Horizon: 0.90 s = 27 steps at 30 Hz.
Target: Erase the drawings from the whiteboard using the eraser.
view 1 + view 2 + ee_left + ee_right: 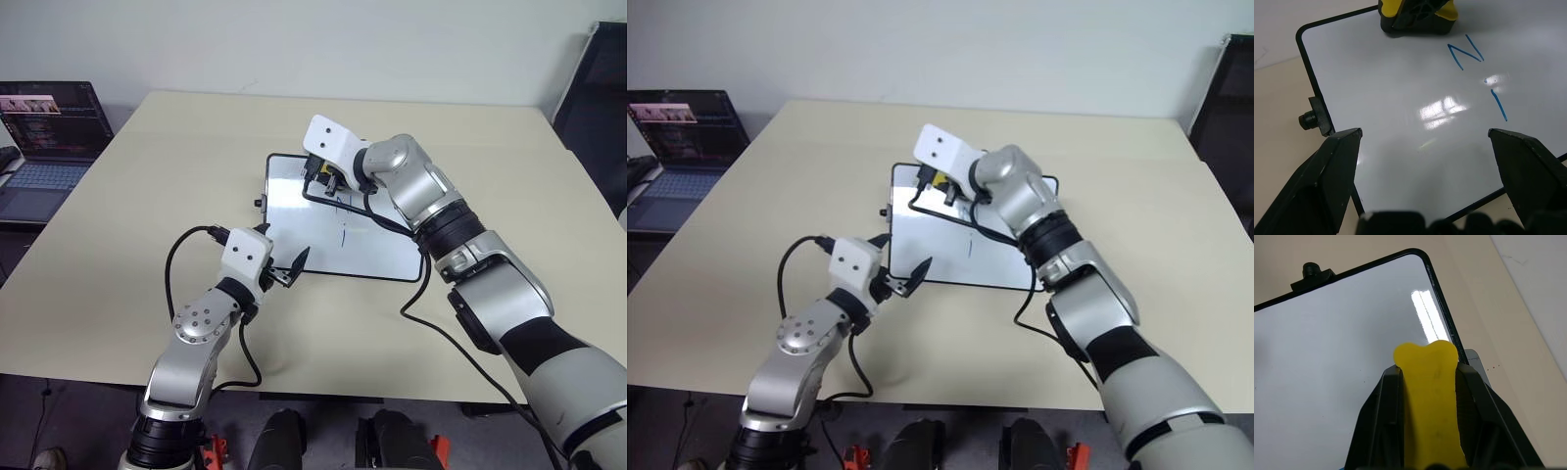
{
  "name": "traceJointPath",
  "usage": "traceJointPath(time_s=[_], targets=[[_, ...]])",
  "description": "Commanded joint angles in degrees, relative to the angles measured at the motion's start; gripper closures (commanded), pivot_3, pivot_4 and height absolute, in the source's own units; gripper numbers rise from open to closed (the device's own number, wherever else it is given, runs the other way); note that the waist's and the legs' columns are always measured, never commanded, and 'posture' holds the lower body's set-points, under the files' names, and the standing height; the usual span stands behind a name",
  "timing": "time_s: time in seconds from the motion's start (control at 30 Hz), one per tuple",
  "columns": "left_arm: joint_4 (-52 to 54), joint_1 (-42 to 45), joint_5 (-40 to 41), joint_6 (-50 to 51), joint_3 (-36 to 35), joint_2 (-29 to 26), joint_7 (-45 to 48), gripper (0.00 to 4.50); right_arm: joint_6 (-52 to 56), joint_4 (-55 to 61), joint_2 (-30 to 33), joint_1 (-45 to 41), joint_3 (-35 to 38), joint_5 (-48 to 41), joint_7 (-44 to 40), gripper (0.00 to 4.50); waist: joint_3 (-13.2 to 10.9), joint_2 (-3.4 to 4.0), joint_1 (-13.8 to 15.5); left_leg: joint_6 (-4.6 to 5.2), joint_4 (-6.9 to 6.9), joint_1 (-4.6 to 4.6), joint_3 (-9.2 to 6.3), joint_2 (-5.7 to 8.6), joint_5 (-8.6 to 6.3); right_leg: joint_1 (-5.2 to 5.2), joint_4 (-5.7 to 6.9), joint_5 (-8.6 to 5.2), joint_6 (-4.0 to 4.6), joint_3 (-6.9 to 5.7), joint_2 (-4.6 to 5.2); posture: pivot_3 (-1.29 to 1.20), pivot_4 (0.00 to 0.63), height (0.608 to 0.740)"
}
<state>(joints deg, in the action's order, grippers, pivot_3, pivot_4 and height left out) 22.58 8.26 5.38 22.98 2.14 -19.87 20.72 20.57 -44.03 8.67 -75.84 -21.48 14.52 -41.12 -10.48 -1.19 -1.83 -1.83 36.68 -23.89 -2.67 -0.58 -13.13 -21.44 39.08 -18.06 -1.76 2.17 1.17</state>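
The whiteboard (323, 250) lies flat on the table, black-framed, with a knob (1309, 119) on its side edge. My right gripper (1429, 368) is shut on the yellow eraser (1418, 14). The eraser's black underside rests on the board near its far left corner. Of the drawings, a blue "N" (1465, 54) lies just beside the eraser, with an "i"-like stroke (1497, 98) below it. My left gripper (284, 242) hovers open at the board's near left corner, nothing between its fingers.
The board sits mid-table on the beige table (196, 147). An open laptop (49, 147) stands off the table's far left side. A black panel (598, 98) is at the far right. Black cables hang from both wrists.
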Motion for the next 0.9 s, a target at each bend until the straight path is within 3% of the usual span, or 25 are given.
traceJointPath(time_s=[0.03,0.37,0.9], targets=[[1.6,0.3,-0.2,-1.5,-0.2,0.1,-0.2,0.0,-0.7,0.7,1.1,-0.5,0.8,0.3,-0.1,3.42,0.0,0.0,0.0,0.0,0.0,0.0,0.0,0.0,0.0,0.0,0.0,0.0,0.0,0.0,0.0,0.0,0.15,0.74],[1.7,0.3,-0.2,-1.5,-0.2,0.1,-0.2,0.0,-2.5,-0.4,7.8,4.1,-0.9,2.8,-1.2,3.42,0.0,-0.02,0.7,0.0,0.19,0.07,-0.12,0.05,0.0,0.22,0.03,0.01,-0.02,-0.12,0.02,0.0,0.15,0.74],[1.5,0.2,0.0,-1.6,-0.2,-0.2,0.3,0.0,2.8,9.4,16.4,11.1,-1.1,3.4,-5.2,3.42,0.1,-0.07,1.7,0.07,0.27,0.21,-0.14,0.07,0.2,0.34,0.15,0.19,-0.05,-0.1,0.02,0.0,0.15,0.74]])
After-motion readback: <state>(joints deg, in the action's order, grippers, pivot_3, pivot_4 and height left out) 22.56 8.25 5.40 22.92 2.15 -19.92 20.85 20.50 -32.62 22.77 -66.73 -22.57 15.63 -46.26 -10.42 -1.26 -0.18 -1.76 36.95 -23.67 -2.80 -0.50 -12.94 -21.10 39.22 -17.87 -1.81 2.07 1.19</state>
